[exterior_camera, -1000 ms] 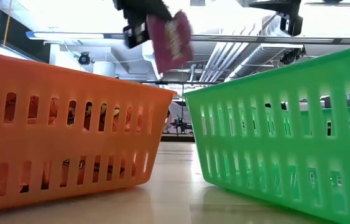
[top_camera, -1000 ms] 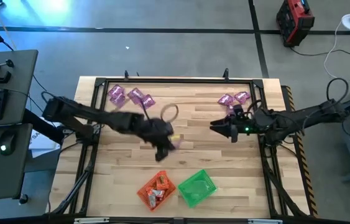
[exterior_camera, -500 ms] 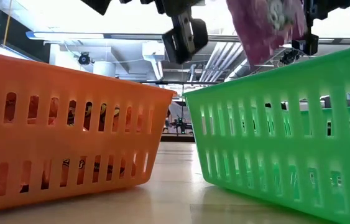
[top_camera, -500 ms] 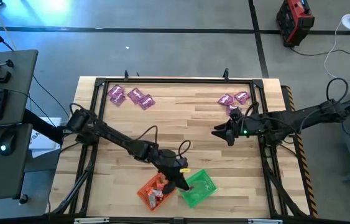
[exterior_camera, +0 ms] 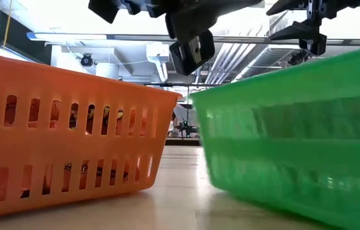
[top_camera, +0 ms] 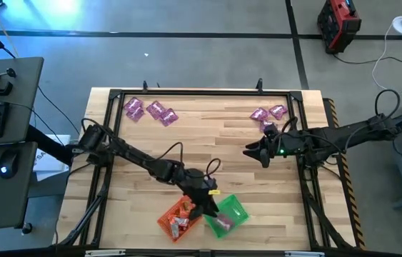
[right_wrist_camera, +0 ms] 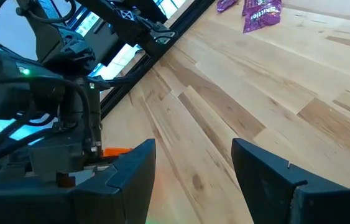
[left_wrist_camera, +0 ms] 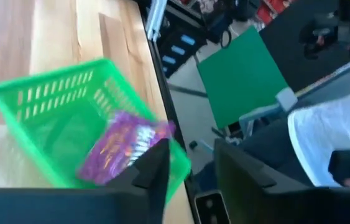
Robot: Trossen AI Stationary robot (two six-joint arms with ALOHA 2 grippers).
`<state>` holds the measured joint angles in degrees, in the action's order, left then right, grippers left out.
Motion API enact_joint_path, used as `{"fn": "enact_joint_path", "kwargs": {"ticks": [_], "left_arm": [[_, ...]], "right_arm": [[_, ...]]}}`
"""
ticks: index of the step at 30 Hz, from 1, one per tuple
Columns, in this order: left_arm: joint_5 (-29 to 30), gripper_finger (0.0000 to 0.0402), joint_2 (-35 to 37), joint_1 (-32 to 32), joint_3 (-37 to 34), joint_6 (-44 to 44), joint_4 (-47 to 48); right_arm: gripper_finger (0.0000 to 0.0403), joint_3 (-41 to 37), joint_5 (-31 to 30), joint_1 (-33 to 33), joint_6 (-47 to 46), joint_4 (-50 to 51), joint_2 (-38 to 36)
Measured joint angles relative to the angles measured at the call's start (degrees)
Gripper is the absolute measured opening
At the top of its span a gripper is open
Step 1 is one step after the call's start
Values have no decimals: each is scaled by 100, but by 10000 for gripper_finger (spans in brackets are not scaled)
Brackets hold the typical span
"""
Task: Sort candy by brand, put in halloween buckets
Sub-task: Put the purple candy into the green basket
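My left gripper [top_camera: 206, 208] hangs open over the green bucket [top_camera: 238, 207] at the table's near edge, its fingers apart in the left wrist view [left_wrist_camera: 190, 165]. A purple packet [left_wrist_camera: 122, 146] lies inside that bucket [left_wrist_camera: 38, 93], also seen from above [top_camera: 220, 223]. To the bucket's left, the orange bucket [top_camera: 166, 218] holds orange-red packets [top_camera: 181, 211]. More purple packets lie flat near the far-left corner [top_camera: 151, 111] and near the far-right corner [top_camera: 267, 116]. My right gripper [top_camera: 247, 150] hovers open right of the table's middle, touching nothing.
A black frame rail [top_camera: 201, 92] runs around the tabletop. Bare wood [top_camera: 215, 139] spreads between the packet groups and the buckets. In the low view the orange bucket [exterior_camera: 71, 128] and the green bucket [exterior_camera: 295, 128] fill the foreground, with the left gripper [exterior_camera: 189, 45] above them.
My left gripper carried a purple packet from the table's middle toward the near edge, came over the green bucket and let it go. The packet now lies inside the bucket, which shows blurred in the low view, jolted.
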<state>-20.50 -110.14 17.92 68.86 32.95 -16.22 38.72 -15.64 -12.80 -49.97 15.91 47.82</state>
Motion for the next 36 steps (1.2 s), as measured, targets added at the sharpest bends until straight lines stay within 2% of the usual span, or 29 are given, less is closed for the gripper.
{"fn": "enact_joint_path", "kwargs": {"ticks": [4, 7, 9, 13, 14, 16, 18, 22, 26, 29, 33, 36], "left_arm": [[-411, 164, 319, -321, 0, -301, 702], [-409, 179, 880, -861, 0, -600, 2005], [-64, 181, 1381, -1301, 0, -1006, 3175], [1852, 182, 2424, -2228, 9, -1909, 5319], [2163, 182, 2573, -2521, 9, -2025, 5707], [2267, 182, 2758, -3191, -14, -2125, 6270], [2056, 182, 2785, -3878, -147, -2126, 6587], [1455, 182, 2632, -5011, -562, -2330, 6536], [556, 182, 2600, -5408, -907, -2411, 5977], [2, 182, 2683, -5469, -1037, -2383, 5418], [-779, 182, 2945, -5378, -1150, -2035, 4624], [-863, 182, 3200, -5209, -1191, -1912, 4240]], "right_arm": [[204, 0, -2, 0, 8, -62, -1], [204, 0, -64, 0, 10, -77, -3], [204, 0, -123, 0, 10, -75, -3], [204, 0, -425, 2, 6, -78, 7], [204, 0, -530, 4, -14, -72, 12], [204, 0, -757, 4, -95, -76, 23], [204, 0, -991, 5, -236, -79, 40], [204, 0, -1237, 56, -794, -136, 74], [204, 2, -1589, 478, -2350, 345, 234], [204, 81, -1328, 1270, -2832, 1129, 436], [204, 495, -753, 2631, -2308, 2514, 908], [204, 667, -446, 3719, -2150, 3419, 1377]]}}
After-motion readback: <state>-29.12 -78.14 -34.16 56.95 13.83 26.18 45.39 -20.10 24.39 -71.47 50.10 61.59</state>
